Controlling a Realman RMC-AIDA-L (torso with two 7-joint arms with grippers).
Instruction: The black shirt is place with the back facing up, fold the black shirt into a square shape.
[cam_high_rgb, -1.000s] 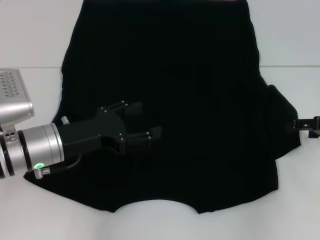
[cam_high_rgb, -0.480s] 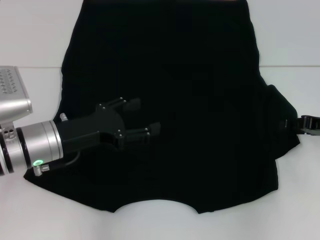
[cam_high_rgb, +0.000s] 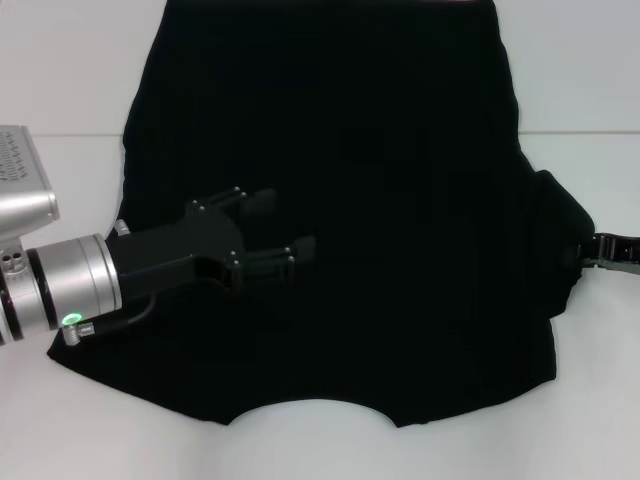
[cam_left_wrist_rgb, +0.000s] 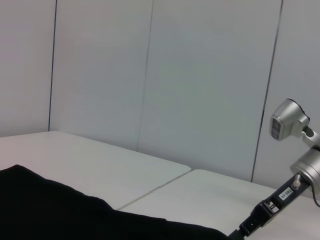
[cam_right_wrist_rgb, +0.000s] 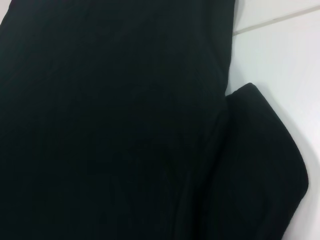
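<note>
Your left gripper (cam_high_rgb: 285, 228) hangs over the left half of the black shirt (cam_high_rgb: 380, 180), reaching in from the left edge of the scene with its two black fingers (cam_high_rgb: 262, 203) spread apart and nothing between them. From the head view you cannot tell whether the fingertips touch the cloth or sit just above it.

Your right gripper (cam_high_rgb: 612, 250) shows only as a small black piece at the right edge of the head view, right beside the shirt's right sleeve; whether it is spread or pressed together cannot be told.

The shirt lies spread flat on the white table (cam_high_rgb: 600, 400), its curved neckline toward the near edge and its hem at the far side.

The right wrist view gives you what the head view lacks: a close look at the shirt (cam_right_wrist_rgb: 115, 125) with the right sleeve rounded and doubled over on itself, its edge against the table (cam_right_wrist_rgb: 280, 55).

The left wrist view shows only a strip of shirt (cam_left_wrist_rgb: 45, 205), the table (cam_left_wrist_rgb: 125, 170), the wall panels (cam_left_wrist_rgb: 160, 75) behind, and the right arm (cam_left_wrist_rgb: 292, 165) far off.
</note>
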